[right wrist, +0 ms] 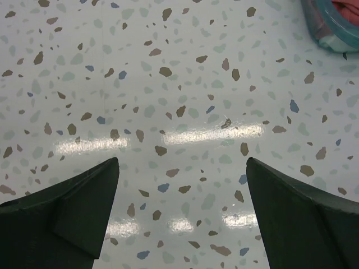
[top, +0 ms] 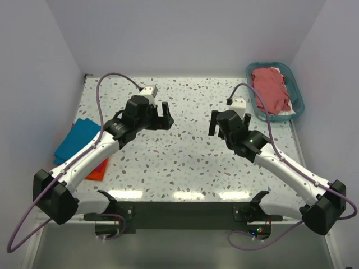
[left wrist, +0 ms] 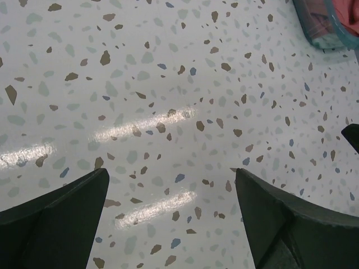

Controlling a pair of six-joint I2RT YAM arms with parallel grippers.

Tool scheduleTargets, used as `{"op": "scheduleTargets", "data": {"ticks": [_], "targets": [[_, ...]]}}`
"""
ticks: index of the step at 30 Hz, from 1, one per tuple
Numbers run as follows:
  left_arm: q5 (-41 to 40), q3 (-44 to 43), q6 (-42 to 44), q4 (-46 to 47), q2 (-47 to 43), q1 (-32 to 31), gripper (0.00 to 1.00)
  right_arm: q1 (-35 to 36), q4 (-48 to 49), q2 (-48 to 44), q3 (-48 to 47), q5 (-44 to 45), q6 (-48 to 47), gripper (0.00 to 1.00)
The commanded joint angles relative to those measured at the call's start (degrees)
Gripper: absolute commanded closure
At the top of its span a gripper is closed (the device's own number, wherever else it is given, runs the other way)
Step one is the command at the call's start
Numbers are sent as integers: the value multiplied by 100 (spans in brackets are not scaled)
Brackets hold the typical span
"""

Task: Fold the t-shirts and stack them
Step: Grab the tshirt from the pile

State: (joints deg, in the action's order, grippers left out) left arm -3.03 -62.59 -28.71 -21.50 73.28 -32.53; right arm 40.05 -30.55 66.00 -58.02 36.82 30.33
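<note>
speckled table lies under both pincers. left gripper and right gripper: jaws wide apart, holding nothing. salmon-red t-shirt heaped in teal basket at far right corner, cropped in wrist views. teal t-shirt over orange t-shirt at left edge, partly hidden by left arm.

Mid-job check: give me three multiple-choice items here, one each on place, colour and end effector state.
1. Where is the salmon-red shirt? A) spread flat at centre B) in the teal basket C) on the left pile
2. What colour is the top shirt of the pile at the table's left edge? A) white B) black C) teal blue
3. The left end effector and right end effector are: A) both open, empty B) both shut on cloth C) one open, one shut
Answers: 1 B, it lies bunched in that basket; 2 C, teal blue cloth tops that pile; 3 A, both wrist views show them spread wide with nothing between.
</note>
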Motion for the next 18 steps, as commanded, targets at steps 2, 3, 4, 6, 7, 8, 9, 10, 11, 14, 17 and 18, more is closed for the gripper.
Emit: {"op": "scheduleTargets", "data": {"ticks": [2, 3, 4, 6, 7, 8, 9, 10, 11, 14, 17, 18], "targets": [[424, -78, 208, 128, -50, 2, 0, -15, 426, -123, -16, 335, -202, 1], [461, -78, 208, 111, -41, 1, 0, -15, 496, -79, -69, 274, -307, 1], [478, -87, 217, 111, -41, 1, 0, -15, 601, -17, -95, 195, -482, 1], [487, -96, 234, 93, -33, 10, 0, -93, 918, 376, -366, 150, -1010, 1], [496, -122, 260, 23, -24, 10, 0, -207, 962, 562, -559, 72, -1124, 1], [522, -192, 278, -21, -6, 10, 0, -409, 867, 842, -805, -59, -1221, 1], [531, -227, 296, -65, 20, 10, 0, -976, 796, 1332, -1373, -513, -1222, 1], [575, -245, 313, -109, 20, 10, 0, -1304, 744, 1624, -1657, -735, -1222, 1], [593, -271, 357, -135, 38, 10, 0, -1864, 778, 2123, -2199, -807, -1292, 1], [610, -359, 392, -214, 73, 10, 0, -2596, 752, 2943, -3063, -781, -1258, 1], [611, -421, 436, -276, 108, 10, 0, -3511, 533, 4058, -4180, -1097, -759, 1], [602, -438, 445, -302, 125, 10, 0, -3826, 497, 4288, -4617, -1072, -652, 1]]}}
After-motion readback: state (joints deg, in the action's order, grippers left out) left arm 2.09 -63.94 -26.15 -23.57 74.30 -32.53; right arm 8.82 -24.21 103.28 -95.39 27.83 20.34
